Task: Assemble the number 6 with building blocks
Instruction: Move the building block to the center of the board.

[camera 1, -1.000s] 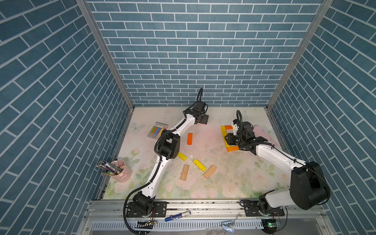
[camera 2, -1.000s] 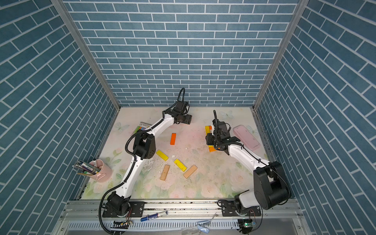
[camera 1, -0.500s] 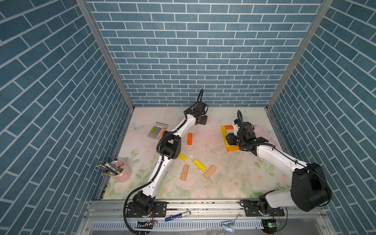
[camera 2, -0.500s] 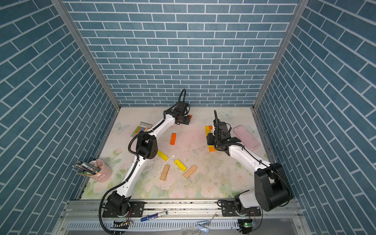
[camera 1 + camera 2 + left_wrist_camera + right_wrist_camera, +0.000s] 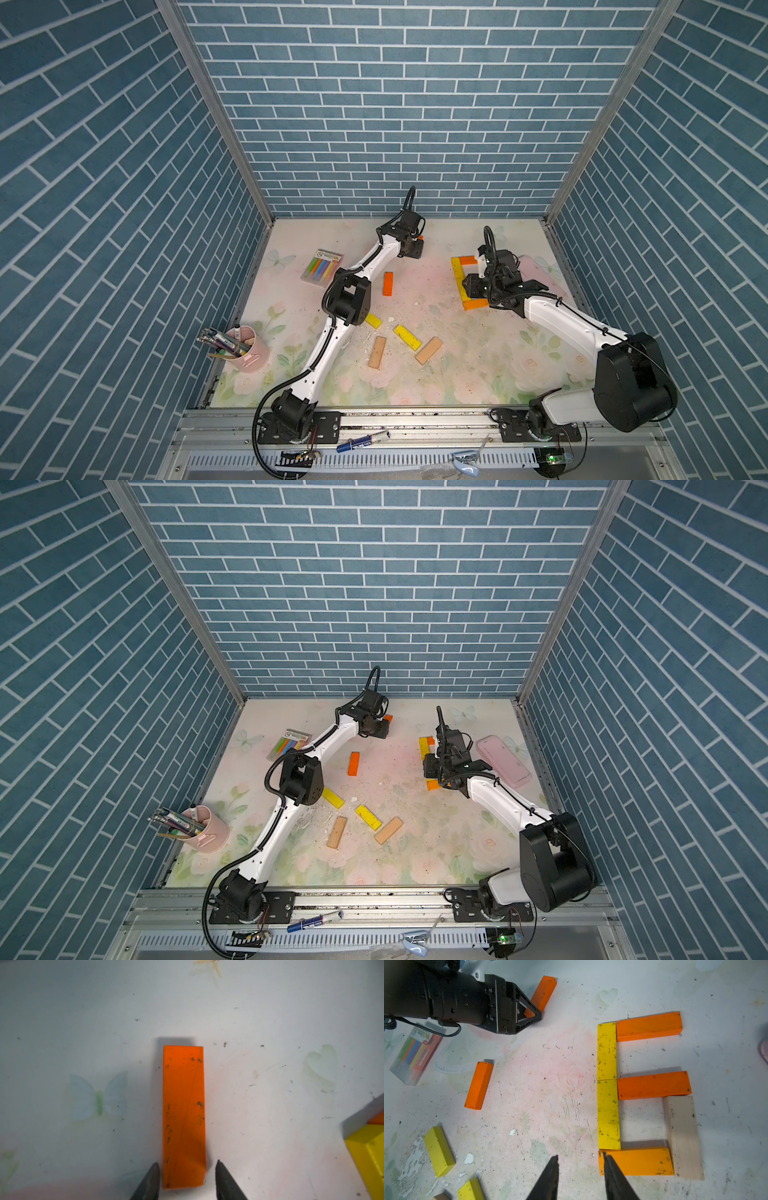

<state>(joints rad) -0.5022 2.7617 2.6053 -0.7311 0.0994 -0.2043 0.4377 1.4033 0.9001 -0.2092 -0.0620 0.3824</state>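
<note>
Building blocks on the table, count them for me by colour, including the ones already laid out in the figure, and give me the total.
Orange blocks: 5
Yellow blocks: 4
Tan blocks: 3
Total: 12
</note>
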